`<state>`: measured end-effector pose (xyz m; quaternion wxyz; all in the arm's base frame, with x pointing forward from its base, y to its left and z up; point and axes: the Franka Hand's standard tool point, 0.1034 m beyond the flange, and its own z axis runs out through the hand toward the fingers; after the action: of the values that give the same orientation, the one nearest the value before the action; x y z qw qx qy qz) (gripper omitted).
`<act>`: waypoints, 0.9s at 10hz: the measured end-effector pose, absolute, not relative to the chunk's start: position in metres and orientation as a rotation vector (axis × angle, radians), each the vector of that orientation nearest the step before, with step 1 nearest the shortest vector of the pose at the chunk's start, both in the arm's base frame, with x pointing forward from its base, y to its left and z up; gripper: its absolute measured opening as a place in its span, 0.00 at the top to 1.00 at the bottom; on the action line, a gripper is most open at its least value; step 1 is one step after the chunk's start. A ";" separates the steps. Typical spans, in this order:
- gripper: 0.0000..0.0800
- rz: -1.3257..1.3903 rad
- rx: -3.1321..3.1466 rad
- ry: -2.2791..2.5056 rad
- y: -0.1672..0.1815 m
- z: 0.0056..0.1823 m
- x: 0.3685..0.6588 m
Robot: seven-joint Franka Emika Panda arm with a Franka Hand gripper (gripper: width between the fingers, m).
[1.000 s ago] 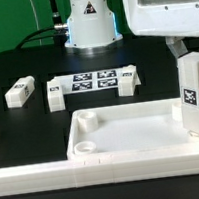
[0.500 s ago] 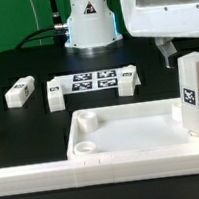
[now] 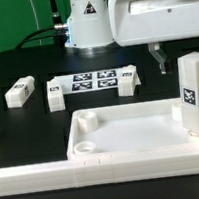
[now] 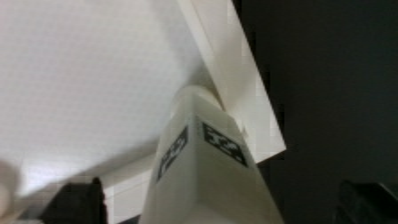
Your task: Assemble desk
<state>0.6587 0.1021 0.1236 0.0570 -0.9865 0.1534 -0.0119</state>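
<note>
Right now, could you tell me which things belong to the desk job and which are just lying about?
Desk job (sides as the exterior view's): tabletop; upright leg at its corner; leftmost lying leg; middle lying leg; rightmost lying leg.
Just there: marker board; border rail.

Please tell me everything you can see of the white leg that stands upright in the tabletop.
The upright leg is a white square-section post, seemingly plastic, with a black-and-white tag on its facing side. It stands vertical inside the tabletop's rim at the exterior view's right end; its foot sits in a socket. The open pincer's fingers are on either side of its upper end without touching.
</note>
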 end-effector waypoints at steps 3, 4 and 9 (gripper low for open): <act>0.19 -0.049 -3.053 0.055 0.104 0.126 0.661; 0.19 -0.053 -3.055 -0.016 0.105 0.125 0.661; 0.19 -0.078 -3.035 -0.394 0.096 0.124 0.662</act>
<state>0.6623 0.0962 0.1243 0.0402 -0.9905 -0.1287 -0.0255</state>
